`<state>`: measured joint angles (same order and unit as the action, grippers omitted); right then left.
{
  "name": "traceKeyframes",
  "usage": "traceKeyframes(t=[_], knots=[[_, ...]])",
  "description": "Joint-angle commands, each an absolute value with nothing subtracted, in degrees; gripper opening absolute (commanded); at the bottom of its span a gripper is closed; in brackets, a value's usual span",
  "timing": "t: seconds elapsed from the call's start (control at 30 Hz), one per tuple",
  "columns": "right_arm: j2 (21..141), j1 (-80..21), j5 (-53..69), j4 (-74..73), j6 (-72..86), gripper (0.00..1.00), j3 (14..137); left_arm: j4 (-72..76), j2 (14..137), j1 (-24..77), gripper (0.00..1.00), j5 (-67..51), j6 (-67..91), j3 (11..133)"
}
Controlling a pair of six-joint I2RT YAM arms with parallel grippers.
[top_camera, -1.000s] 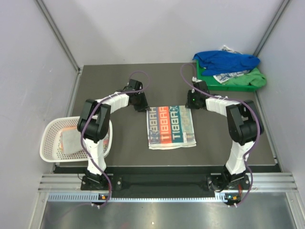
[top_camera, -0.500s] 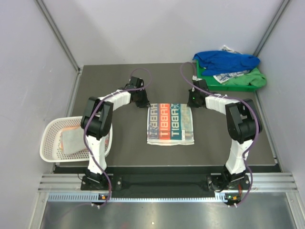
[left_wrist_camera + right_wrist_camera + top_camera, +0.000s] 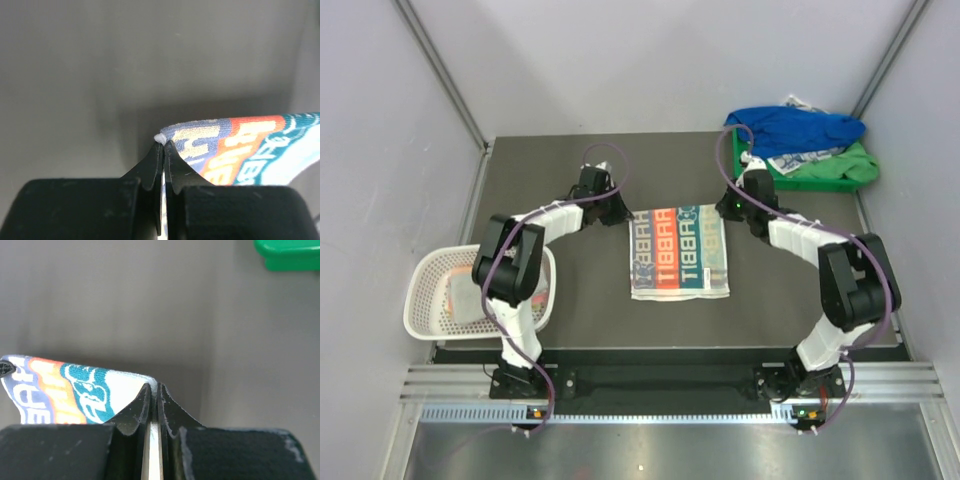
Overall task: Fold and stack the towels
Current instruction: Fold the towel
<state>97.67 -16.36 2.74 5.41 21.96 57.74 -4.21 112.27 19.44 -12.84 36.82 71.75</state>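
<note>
The grey, teal and orange lettered towel (image 3: 680, 253) lies spread on the middle of the dark table. My left gripper (image 3: 620, 212) is shut on its far left corner (image 3: 200, 135). My right gripper (image 3: 728, 210) is shut on its far right corner (image 3: 110, 385). Both far corners are held just above the table, the near edge rests on it. A royal blue towel (image 3: 795, 128) and a white printed one (image 3: 800, 160) are heaped on the green tray at the far right. A folded pale cloth (image 3: 470, 297) lies in the white basket.
The green plastic tray (image 3: 840, 172) stands at the far right corner; it also shows in the right wrist view (image 3: 290, 254). The white mesh basket (image 3: 425, 290) hangs over the table's left edge. Grey walls enclose the table on three sides.
Both grippers have moved up, lifting the towel's far edge. The towel has shifted back and its far edge is now off the table.
</note>
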Motion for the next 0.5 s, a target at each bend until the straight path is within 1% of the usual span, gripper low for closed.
traceKeyframes(t=[0.0,0.27,0.47], knots=[[91.33,-15.47,1.67,14.76,23.02,0.03,52.49,4.12,105.13,18.54,0.00,-13.61,38.14,67.69],[84.30,-15.38,2.11,19.41,24.43,0.03,43.08,12.73,97.13,18.90,0.00,-17.58,41.57,54.77],[77.88,-15.38,2.46,20.21,26.37,0.03,35.96,14.33,91.25,20.56,0.00,-18.37,41.57,46.68]])
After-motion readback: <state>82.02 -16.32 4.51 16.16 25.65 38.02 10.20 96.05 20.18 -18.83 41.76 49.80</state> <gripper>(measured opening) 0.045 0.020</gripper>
